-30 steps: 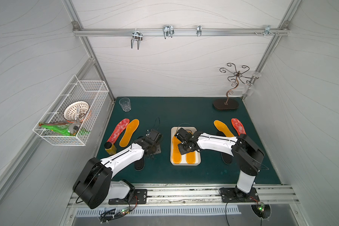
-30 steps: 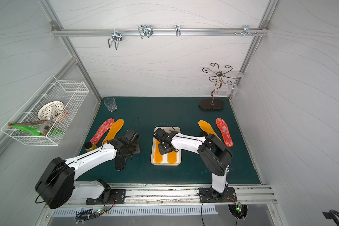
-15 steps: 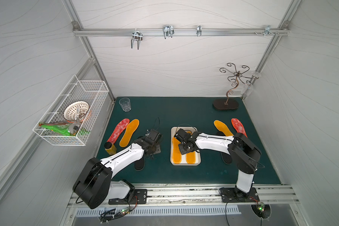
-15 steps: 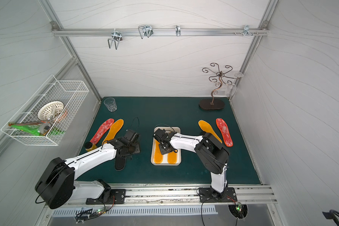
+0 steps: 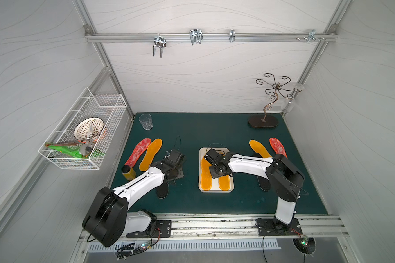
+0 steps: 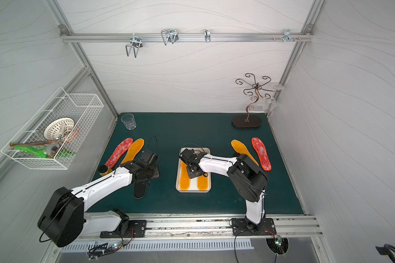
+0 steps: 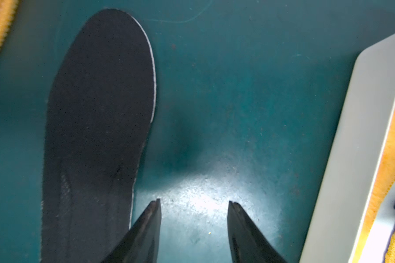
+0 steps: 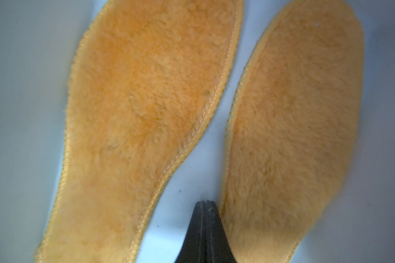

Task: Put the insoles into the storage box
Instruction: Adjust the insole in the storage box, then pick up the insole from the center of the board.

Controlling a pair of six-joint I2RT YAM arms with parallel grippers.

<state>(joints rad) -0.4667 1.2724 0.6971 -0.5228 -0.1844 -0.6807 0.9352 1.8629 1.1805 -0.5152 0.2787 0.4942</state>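
The white storage box [image 5: 216, 190] sits mid-table with two orange insoles [image 5: 205, 180] [image 5: 224, 182] lying side by side in it. My right gripper [image 8: 205, 202] is shut and empty, its tip over the bare box floor [image 8: 21, 113] between those two. My left gripper [image 7: 194, 202] is open above bare mat, a black insole [image 7: 96, 136] just beside one finger and the box rim [image 7: 363, 136] on the other side. A red insole [image 5: 138, 151] and an orange one [image 5: 151, 153] lie far left. Another orange [image 5: 259, 148], red [image 5: 277, 146] and black [image 5: 263, 183] lie right, the black partly under my right arm.
A clear glass [image 5: 145, 121] stands at the back left corner. A yellow bottle [image 5: 128, 172] stands by the left edge. A metal jewelry stand [image 5: 263, 120] is at the back right. A wire basket [image 5: 82, 132] hangs on the left wall.
The right arm's elbow has shifted slightly towards the middle. Both grippers have moved a little, still in the same states.
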